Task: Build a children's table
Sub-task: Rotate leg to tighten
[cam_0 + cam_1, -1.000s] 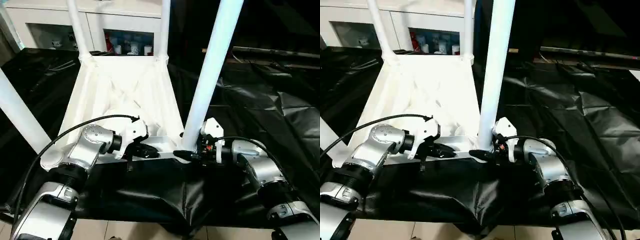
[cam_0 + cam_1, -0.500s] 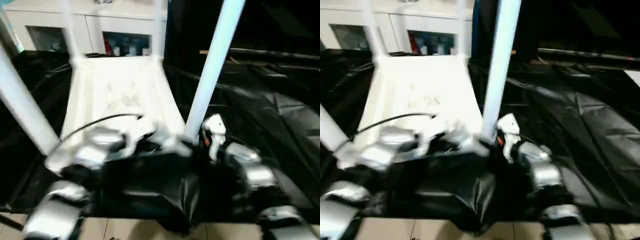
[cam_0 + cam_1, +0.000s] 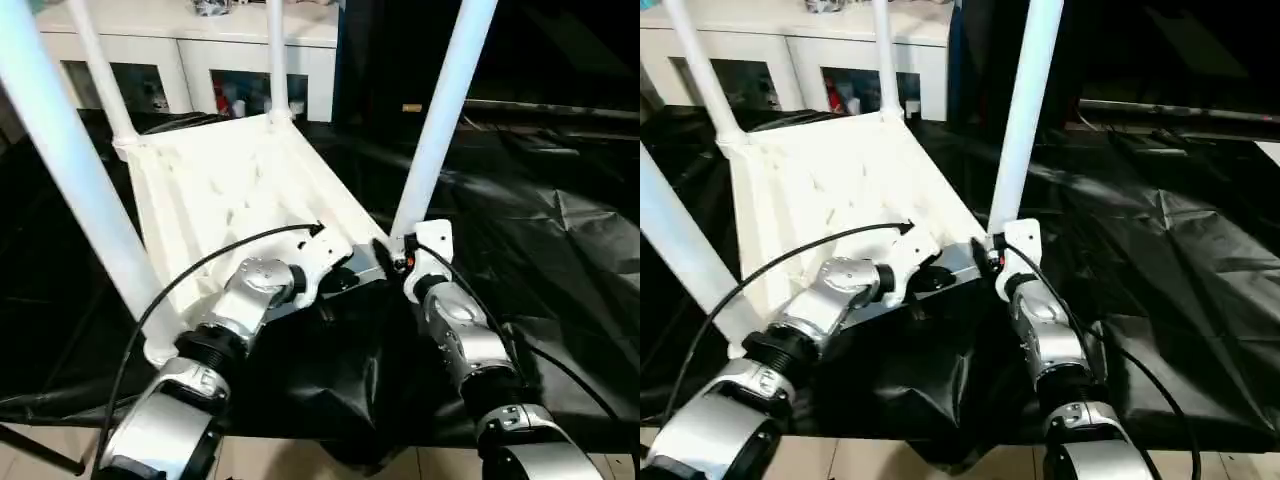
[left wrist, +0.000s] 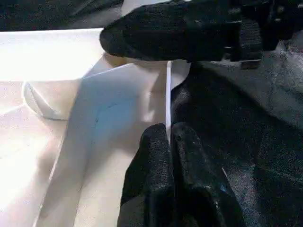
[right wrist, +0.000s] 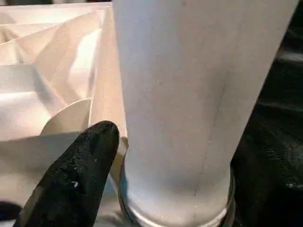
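Observation:
The children's table lies upside down: its white ribbed tabletop (image 3: 220, 190) rests on the black cloth with its underside up. Four white legs stand up from the corner sockets. They are the near left leg (image 3: 70, 170), the far left leg (image 3: 95, 70), the far right leg (image 3: 272, 60) and the near right leg (image 3: 440, 120). My left gripper (image 4: 169, 135) is shut on the thin near rim of the tabletop (image 4: 118, 109). My right gripper (image 3: 388, 252) sits at the foot of the near right leg (image 5: 189, 94), close against its socket.
The black-draped work table (image 3: 560, 260) stretches away to the right, with folds in its cloth. Its front edge runs just below my forearms, and pale floor (image 3: 300, 465) lies beyond it. A white cabinet (image 3: 200, 50) stands behind the table. A black cable (image 3: 200, 265) arcs over my left arm.
The tabletop has swung round on the cloth, and its near right corner now lies farther from me. Both grippers went with it. The camera view has shifted too.

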